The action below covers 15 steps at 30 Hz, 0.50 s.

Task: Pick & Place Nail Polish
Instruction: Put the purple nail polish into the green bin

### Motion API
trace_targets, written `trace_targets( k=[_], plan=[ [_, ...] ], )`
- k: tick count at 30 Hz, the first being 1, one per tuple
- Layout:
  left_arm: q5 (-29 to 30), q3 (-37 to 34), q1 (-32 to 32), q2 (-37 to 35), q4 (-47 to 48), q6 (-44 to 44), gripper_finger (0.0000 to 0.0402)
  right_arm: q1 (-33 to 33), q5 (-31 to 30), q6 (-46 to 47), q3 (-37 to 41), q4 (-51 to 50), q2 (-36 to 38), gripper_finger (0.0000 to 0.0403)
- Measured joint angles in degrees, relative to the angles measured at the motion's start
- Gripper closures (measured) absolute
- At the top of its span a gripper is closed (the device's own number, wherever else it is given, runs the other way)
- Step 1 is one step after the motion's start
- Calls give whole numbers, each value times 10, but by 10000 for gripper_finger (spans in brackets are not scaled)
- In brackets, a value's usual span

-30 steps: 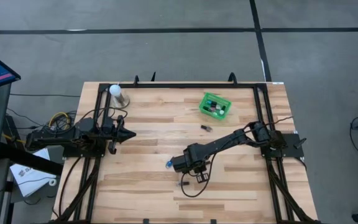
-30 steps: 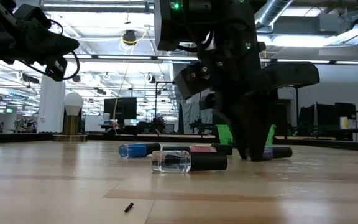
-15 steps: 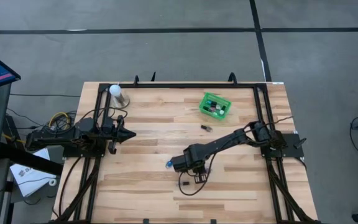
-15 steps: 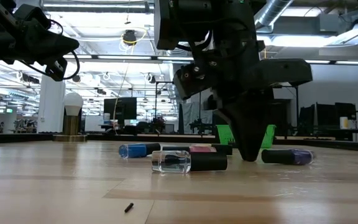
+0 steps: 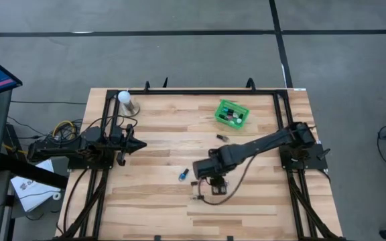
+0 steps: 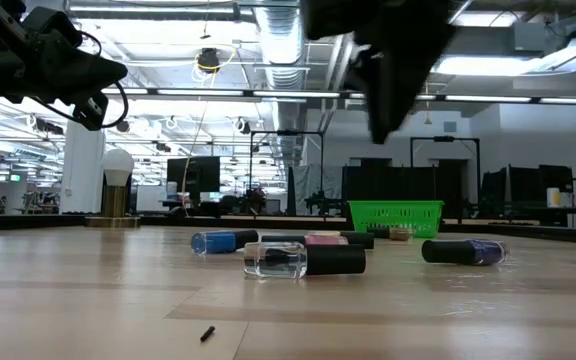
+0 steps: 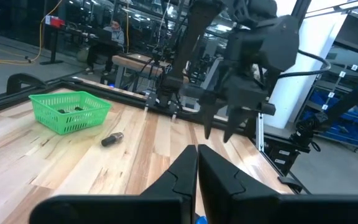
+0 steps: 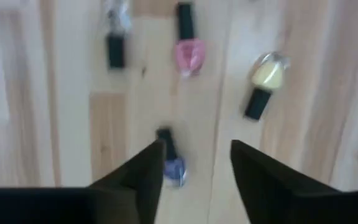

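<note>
Several nail polish bottles lie on their sides near the table's middle: a blue one (image 6: 223, 241), a clear one with a dark cap (image 6: 303, 260), a pink one (image 8: 188, 48), a yellow one (image 8: 263, 84) and a purple one (image 8: 173, 163). One dark bottle (image 5: 222, 137) lies apart, nearer the green basket (image 5: 232, 112). My right gripper (image 8: 194, 168) hangs open high above the purple bottle, pointing down, with nothing between its fingers. My left gripper (image 7: 197, 163) stays shut and level over the table's left side (image 5: 141, 142).
The green basket, with a few small bottles in it, stands at the far right. A white ball-topped stand (image 5: 126, 100) is at the far left corner. A tiny dark scrap (image 6: 207, 333) lies near the front. Bare wood spreads along the near side (image 5: 246, 207).
My right gripper has risen from table level to well above the bottles and turned a little about its own axis. The purple bottle, first between its fingertips, came to lie on the table beside them and has stayed there.
</note>
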State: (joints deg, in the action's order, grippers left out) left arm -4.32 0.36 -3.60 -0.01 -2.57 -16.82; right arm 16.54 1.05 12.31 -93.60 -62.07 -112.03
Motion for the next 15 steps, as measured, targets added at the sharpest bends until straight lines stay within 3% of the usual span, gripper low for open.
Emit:
trace_targets(
  k=[6, 15],
  plan=[
    [0, 0, 0, 0, 0, 0, 393, 31, 0, 10, 64, 15, 14, 165],
    [0, 0, 0, 0, 0, 0, 393, 53, 5, 27, 154, 132, 11, 169]
  ],
)
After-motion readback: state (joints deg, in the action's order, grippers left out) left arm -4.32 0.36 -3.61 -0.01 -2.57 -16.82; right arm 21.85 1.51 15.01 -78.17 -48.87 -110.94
